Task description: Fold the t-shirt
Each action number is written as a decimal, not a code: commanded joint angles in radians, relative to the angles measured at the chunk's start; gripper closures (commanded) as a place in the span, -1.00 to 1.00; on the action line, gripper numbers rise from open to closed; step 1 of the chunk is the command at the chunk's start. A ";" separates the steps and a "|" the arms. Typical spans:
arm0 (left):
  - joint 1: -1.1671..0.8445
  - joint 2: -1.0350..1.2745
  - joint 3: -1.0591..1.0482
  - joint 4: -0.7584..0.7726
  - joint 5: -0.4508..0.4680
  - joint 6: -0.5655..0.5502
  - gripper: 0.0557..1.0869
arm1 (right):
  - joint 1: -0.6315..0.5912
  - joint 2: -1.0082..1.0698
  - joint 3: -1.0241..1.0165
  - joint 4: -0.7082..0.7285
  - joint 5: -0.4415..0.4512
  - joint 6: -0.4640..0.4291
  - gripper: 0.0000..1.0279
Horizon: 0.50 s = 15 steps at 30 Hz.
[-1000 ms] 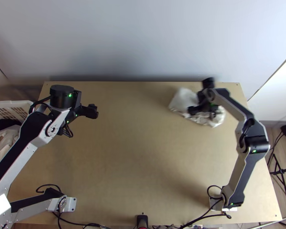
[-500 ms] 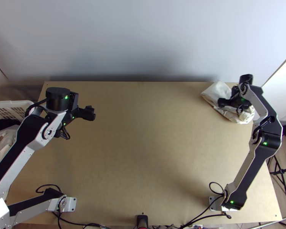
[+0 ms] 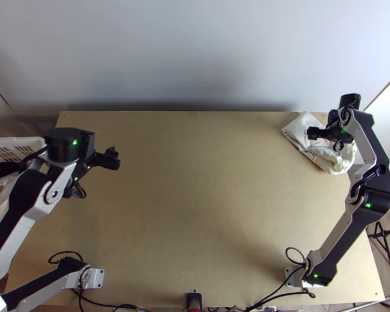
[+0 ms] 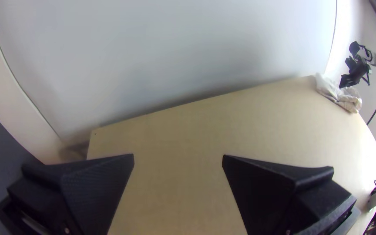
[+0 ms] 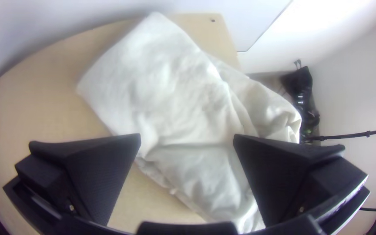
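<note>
Wooden tabletop [image 3: 195, 208] bears crumpled cloth [image 3: 322, 157] partly hidden behind the right tool [image 3: 313, 133], gaping empty like the left tool [image 3: 113, 157].

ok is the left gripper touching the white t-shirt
Apart. The top view shows the left gripper over the left side of the table and the t-shirt at the far right corner, with a wide bare stretch between them.

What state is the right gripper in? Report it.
Open: the right gripper has its fingers wide apart over the white cloth.
</note>
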 commanded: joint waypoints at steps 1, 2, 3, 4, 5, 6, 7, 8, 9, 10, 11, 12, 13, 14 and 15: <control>0.032 -0.091 -0.063 -0.006 0.000 0.005 -0.91 | 0.026 -0.097 0.017 0.003 -0.014 -0.001 -0.93; 0.043 -0.108 -0.075 -0.006 0.000 0.006 -0.91 | 0.032 -0.114 0.013 0.003 -0.019 -0.001 -0.93; 0.052 -0.126 -0.088 -0.006 0.000 0.011 -0.91 | 0.043 -0.140 0.006 0.003 -0.025 0.005 -0.93; 0.058 -0.145 -0.102 -0.006 0.000 0.018 -0.91 | 0.053 -0.169 -0.010 0.003 -0.031 0.019 -0.93; 0.066 -0.166 -0.117 -0.003 0.000 0.025 -0.91 | 0.073 -0.207 -0.033 0.005 -0.037 0.025 -0.93; 0.075 -0.188 -0.134 0.000 0.000 0.034 -0.91 | 0.092 -0.250 -0.065 0.017 -0.040 0.030 -0.93; 0.081 -0.214 -0.154 0.008 -0.001 0.052 -0.91 | 0.116 -0.301 -0.108 0.035 -0.040 0.038 -0.93; 0.089 -0.240 -0.183 0.028 -0.004 0.075 -0.91 | 0.142 -0.351 -0.157 0.063 -0.040 0.041 -0.93; 0.094 -0.271 -0.215 0.057 -0.013 0.100 -0.91 | 0.171 -0.407 -0.207 0.091 -0.040 0.056 -0.93; 0.095 -0.303 -0.247 0.095 -0.015 0.117 -0.91 | 0.205 -0.465 -0.269 0.115 -0.039 0.056 -0.93; 0.097 -0.330 -0.275 0.117 -0.015 0.117 -0.91 | 0.233 -0.518 -0.324 0.138 -0.037 0.056 -0.93; 0.100 -0.358 -0.304 0.138 -0.015 0.120 -0.91 | 0.260 -0.572 -0.385 0.167 -0.037 0.059 -0.93; 0.108 -0.389 -0.342 0.172 -0.015 0.132 -0.91 | 0.293 -0.630 -0.453 0.201 -0.036 0.059 -0.93; 0.118 -0.422 -0.384 0.203 -0.015 0.132 -0.91 | 0.320 -0.681 -0.514 0.216 -0.033 0.065 -0.93; 0.126 -0.458 -0.424 0.221 -0.013 0.121 -0.91 | 0.349 -0.729 -0.571 0.221 -0.014 0.067 -0.93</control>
